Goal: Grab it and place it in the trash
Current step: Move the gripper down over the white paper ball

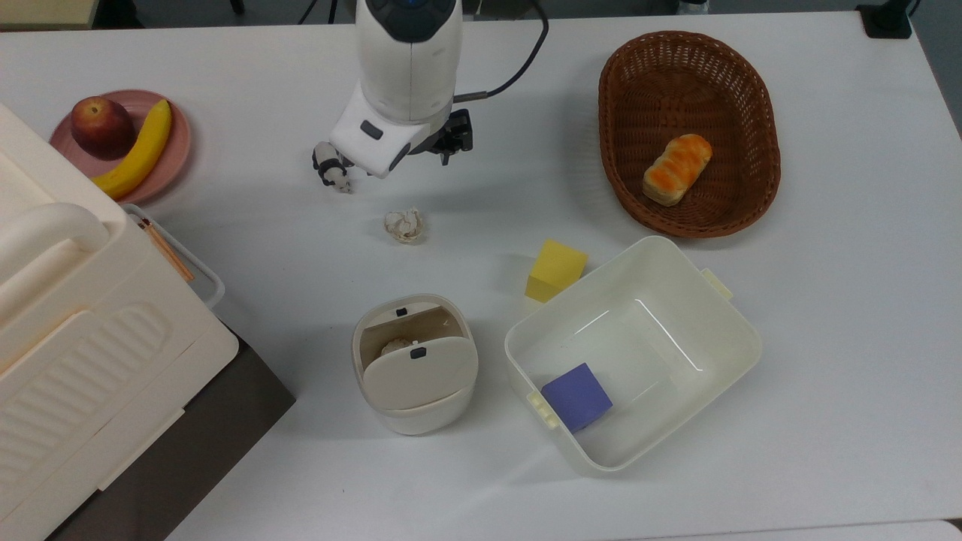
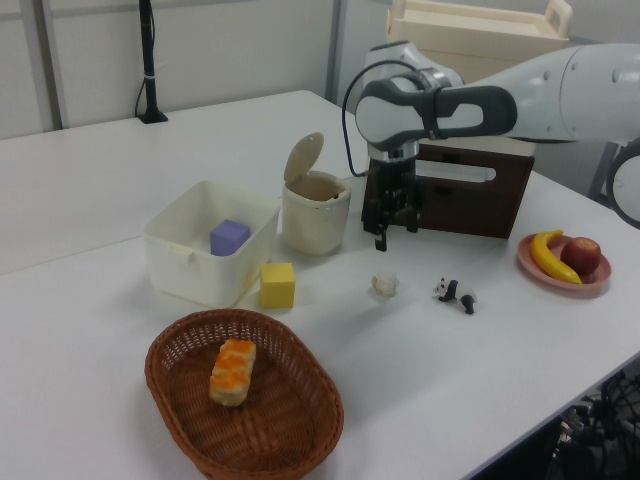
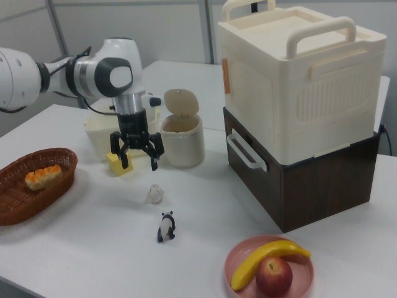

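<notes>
While one paper wad (image 1: 404, 225) lies free, one open hand (image 3: 137, 158), one bin (image 1: 415, 364)

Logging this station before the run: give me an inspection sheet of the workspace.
Surface: white table, dry, no spills.
Job's things: paper wad loose on the table; bin upright, flap tilted open.
Clutter: panda, yellow cube, tub holding a purple cube, basket with bread, plate with apple and banana, stacked storage boxes.
Grippers: gripper open, above the table, short of the wad.
Cables: black cable on the arm.
Surroundings: black stand at the table's far edge.
</notes>
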Action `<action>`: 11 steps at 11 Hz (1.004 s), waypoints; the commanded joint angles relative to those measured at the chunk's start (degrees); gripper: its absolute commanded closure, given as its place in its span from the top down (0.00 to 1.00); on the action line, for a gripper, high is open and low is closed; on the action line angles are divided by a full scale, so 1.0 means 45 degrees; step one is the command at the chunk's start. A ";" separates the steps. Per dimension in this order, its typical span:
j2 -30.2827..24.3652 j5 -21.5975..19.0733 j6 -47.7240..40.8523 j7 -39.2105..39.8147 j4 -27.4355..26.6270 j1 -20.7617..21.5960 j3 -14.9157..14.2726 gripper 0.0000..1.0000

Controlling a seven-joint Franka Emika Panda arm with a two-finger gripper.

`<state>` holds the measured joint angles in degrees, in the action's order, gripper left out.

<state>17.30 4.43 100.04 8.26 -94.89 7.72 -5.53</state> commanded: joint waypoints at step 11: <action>0.1447 0.0618 0.3879 -0.1442 -0.1783 0.0060 -0.0138 0.96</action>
<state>23.66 6.17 115.45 5.35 -102.43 6.13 -5.86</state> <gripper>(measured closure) 0.000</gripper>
